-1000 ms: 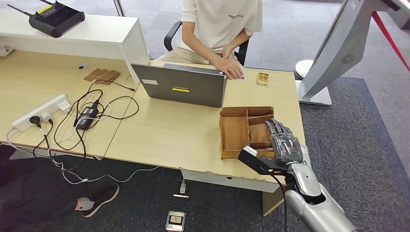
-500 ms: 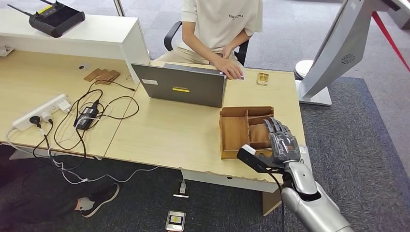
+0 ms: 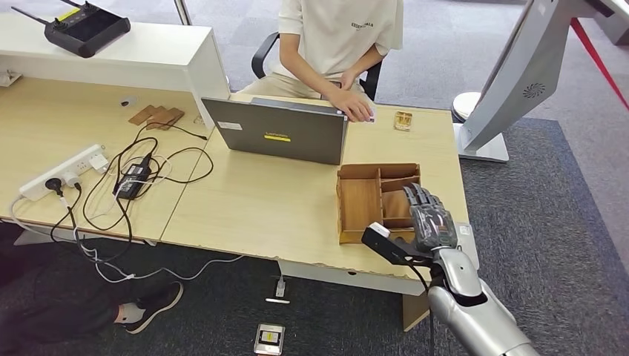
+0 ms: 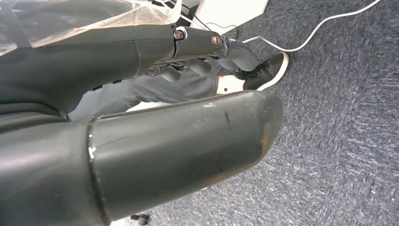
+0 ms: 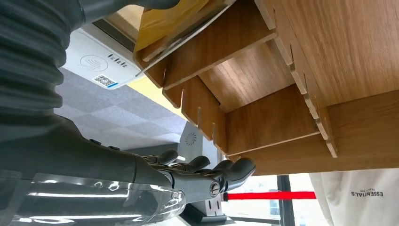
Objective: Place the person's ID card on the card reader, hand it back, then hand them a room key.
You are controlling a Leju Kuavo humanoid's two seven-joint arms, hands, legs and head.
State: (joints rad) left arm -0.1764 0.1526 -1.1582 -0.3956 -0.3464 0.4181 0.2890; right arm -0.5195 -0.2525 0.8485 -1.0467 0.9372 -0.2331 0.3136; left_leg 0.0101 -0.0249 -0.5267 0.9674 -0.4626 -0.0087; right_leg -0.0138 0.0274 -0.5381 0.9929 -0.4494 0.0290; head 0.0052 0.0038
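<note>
My right hand (image 3: 426,216) hovers over the right-hand compartments of the wooden tray (image 3: 361,204) at the desk's near right corner, fingers stretched out and holding nothing. In the right wrist view the hand (image 5: 188,175) reaches along the tray's wooden dividers (image 5: 282,56), and the tray's yellow outer side shows. The white card reader (image 5: 96,61) sits just beside the tray, and a sliver of the card reader (image 3: 465,231) shows by my wrist. Across the desk a person's hand (image 3: 354,105) rests on a card. My left hand (image 4: 188,52) hangs over the floor, holding nothing.
A grey laptop (image 3: 278,133) stands open between the tray and the seated person. A small orange item (image 3: 403,120) lies at the far right of the desk. Cables and a power strip (image 3: 67,172) cover the left desk. A white kiosk stand (image 3: 519,74) rises at the right.
My right hand has drifted slightly left and further over the tray. The person and the things on the desk have not moved.
</note>
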